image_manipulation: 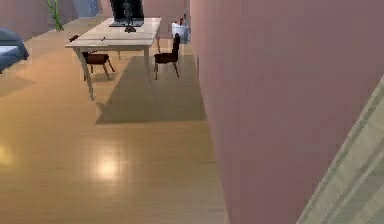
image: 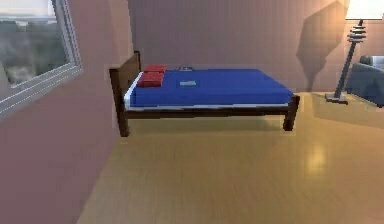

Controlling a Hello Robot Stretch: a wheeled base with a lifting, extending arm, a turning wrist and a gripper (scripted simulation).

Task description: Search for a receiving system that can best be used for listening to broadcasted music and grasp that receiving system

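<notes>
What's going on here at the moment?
The robot is at the searching stage of its job. Ahead is a bed with red pillows and a small grey item too small to identify. Out to the arm side stands a table with a dark monitor and two chairs.

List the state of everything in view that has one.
Bed: made, blue cover smooth.
Red pillows: lying flat at the headboard.
Small grey thing: lying flat on the bed.
Floor lamp: upright, shade bright.
Monitor: upright on the table, screen dark.
Chairs: both upright beside the table.
</notes>
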